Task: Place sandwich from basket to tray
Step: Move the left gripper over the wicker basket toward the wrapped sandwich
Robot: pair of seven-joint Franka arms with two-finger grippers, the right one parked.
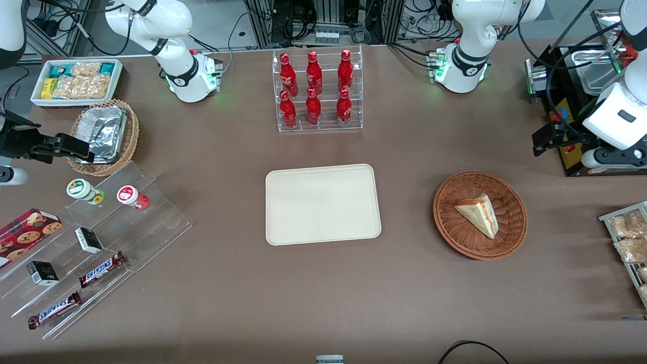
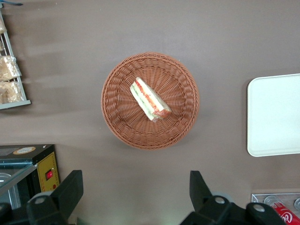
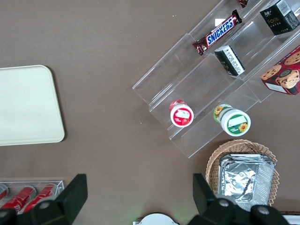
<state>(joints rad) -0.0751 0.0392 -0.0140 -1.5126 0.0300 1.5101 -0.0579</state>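
We note a reddish-brown woven basket (image 1: 480, 215) holding a white, red and green sandwich (image 1: 479, 216); beside the basket, a cream tray (image 1: 322, 204); black tool (image 2: 136, 199) above the brown worktop (image 1: 323, 283).

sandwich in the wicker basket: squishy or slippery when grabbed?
The sandwich is soft white bread, so likely squashes under a firm pinch. Its wrap may be slick. It lies flat in the basket, so rolling is unlikely. The pincer hangs open above.

The basket (image 1: 480, 215) is reddish-brown woven wicker, ribbed and matt. The sandwich (image 1: 479, 214) shows soft pale bread. The tray (image 1: 322, 204) looks like smooth matt cream plastic. The table (image 1: 323, 293) is a dull brown matt sheet. The gripper (image 2: 136, 197), over bare table near the basket, has matt black plastic-looking fingers (image 2: 70, 192), spread wide.
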